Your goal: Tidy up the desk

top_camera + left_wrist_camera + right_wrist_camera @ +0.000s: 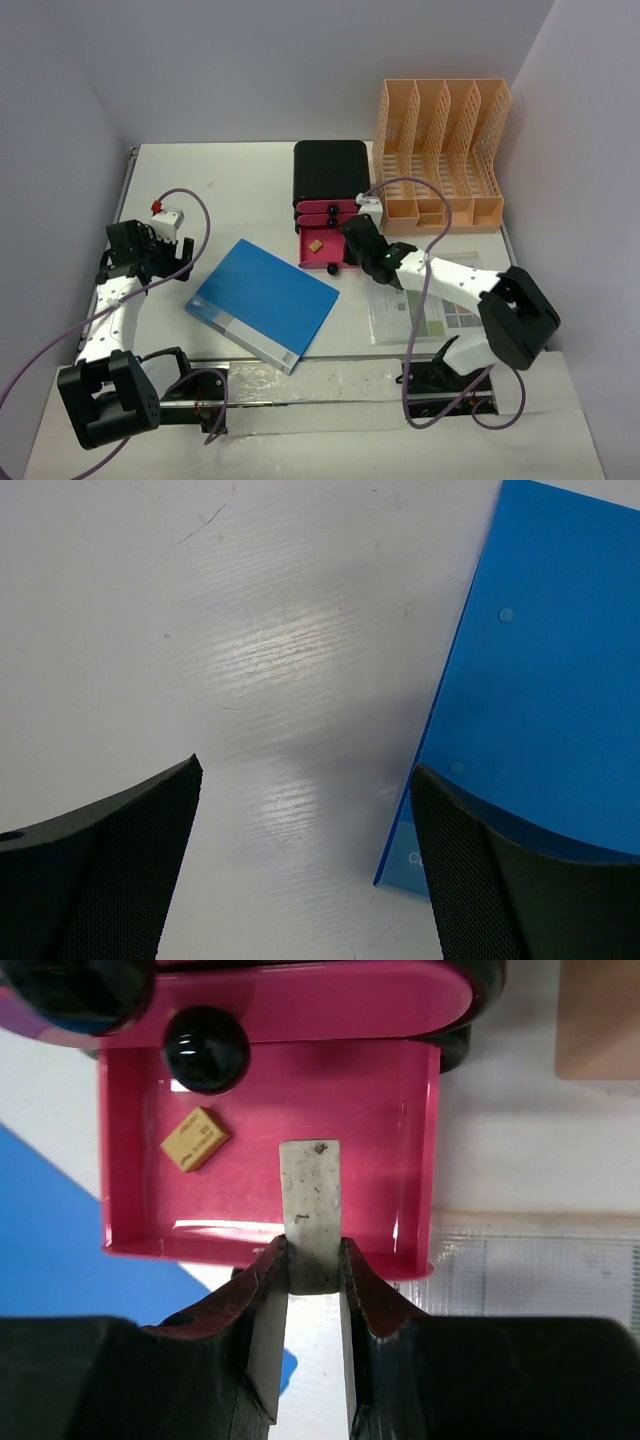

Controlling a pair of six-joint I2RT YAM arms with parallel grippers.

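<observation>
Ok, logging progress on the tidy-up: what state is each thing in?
bottom pink drawer: open, small yellow block inside
upper pink drawers: shut
blue folder: closed, lying flat
orange rack: upright
left gripper: open, empty
right gripper: shut on grey strip

On the desk (pixel 230 180), folder (pixel 262 302) lies left of drawer (pixel 322 258); strip (pixel 310 1210) reaches in.

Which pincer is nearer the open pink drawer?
Right. The right pincer holds a grey strip over the pink drawer; the left pincer is open, beyond the blue folder.
</observation>
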